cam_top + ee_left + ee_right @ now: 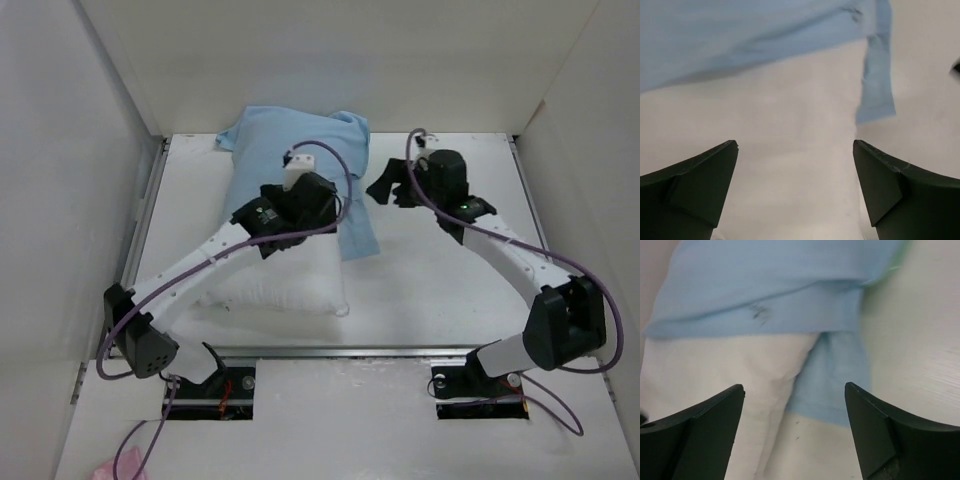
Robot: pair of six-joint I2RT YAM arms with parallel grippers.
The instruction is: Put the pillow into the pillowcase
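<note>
- Pillow [280, 285], a large plump white rectangular cushion of soft stuffed fabric, lies flat on the white tabletop [440, 290], left of centre
- Its long axis runs from the near edge toward the far wall
- A thin, limp, wrinkled light-blue fabric pillowcase [290, 130] covers the pillow's far end; the near part is bare white
- One narrow strip of the pillowcase trails along the pillow's right side, pointing toward the near edge
- The left end effector [795, 195] sits over the pillow's middle, its dark wedge-shaped fingers [695, 185] spread wide with nothing between them
- The right end effector [795, 435] is just right of the pillowcase, facing the blue strip, fingers apart and gripping nothing
</note>
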